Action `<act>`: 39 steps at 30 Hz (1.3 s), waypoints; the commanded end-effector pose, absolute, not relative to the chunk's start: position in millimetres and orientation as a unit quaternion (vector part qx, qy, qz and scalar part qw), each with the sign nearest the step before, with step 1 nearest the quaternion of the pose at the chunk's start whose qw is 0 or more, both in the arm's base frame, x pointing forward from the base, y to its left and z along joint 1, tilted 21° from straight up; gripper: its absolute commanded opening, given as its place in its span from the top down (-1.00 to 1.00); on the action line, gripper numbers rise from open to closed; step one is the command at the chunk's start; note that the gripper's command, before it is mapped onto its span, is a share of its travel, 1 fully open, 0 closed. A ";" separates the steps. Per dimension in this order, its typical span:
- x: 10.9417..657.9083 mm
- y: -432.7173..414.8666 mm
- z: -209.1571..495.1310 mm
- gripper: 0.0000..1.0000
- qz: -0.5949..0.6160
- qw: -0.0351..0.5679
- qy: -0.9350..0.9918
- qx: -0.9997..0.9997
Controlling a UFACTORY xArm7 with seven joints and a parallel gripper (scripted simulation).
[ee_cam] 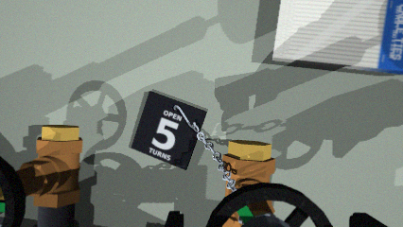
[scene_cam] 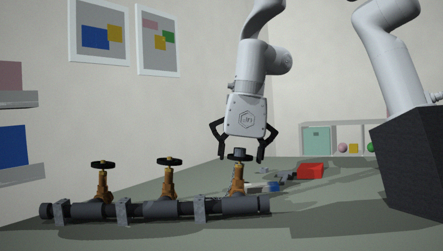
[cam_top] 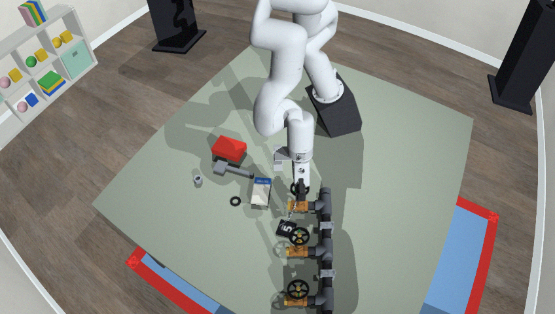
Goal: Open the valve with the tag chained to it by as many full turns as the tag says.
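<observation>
Three brass valves with black handwheels stand on a dark pipe (cam_top: 325, 248). The far valve (cam_top: 298, 205) has a chain (ee_cam: 214, 152) that leads to a black tag (ee_cam: 167, 130) reading "OPEN 5 TURNS"; the tag lies on the mat (cam_top: 286, 228). My gripper (scene_cam: 240, 157) points straight down over this valve, open, with a finger on either side of its handwheel (scene_cam: 240, 158) at rim height and apart from it. In the wrist view the wheel's rim (ee_cam: 270, 203) is at the bottom edge. The middle valve (cam_top: 300, 238) and the near valve (cam_top: 298, 292) stand free.
Left of the valves lie a white box with a blue label (cam_top: 260, 191), a black ring (cam_top: 234, 200), a grey nut (cam_top: 199, 180), a grey hammer-like tool (cam_top: 232, 169) and a red block (cam_top: 228, 148). The arm's dark base (cam_top: 338, 110) stands behind.
</observation>
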State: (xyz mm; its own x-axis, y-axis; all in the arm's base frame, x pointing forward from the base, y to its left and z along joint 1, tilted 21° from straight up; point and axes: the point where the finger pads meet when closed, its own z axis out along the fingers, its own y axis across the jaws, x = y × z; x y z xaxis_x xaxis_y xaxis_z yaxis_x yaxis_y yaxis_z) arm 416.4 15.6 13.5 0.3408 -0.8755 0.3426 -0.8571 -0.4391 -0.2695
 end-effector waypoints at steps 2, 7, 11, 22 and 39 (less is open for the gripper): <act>417.9 16.7 14.2 -1.00 -0.213 0.042 0.658 -0.722; 417.9 16.7 14.2 -1.00 -0.206 0.050 0.711 -0.671; 417.9 16.7 14.2 -1.00 -0.206 0.050 0.711 -0.671; 417.9 16.7 14.2 1.00 -0.206 0.050 0.711 -0.671; 417.9 16.7 14.2 1.00 -0.206 0.049 0.709 -0.673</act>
State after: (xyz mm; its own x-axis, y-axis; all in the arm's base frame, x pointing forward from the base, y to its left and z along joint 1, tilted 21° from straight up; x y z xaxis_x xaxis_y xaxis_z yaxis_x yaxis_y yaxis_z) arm 417.1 16.2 13.7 -0.0942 -0.9738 0.2069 -0.9339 0.0144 -0.3573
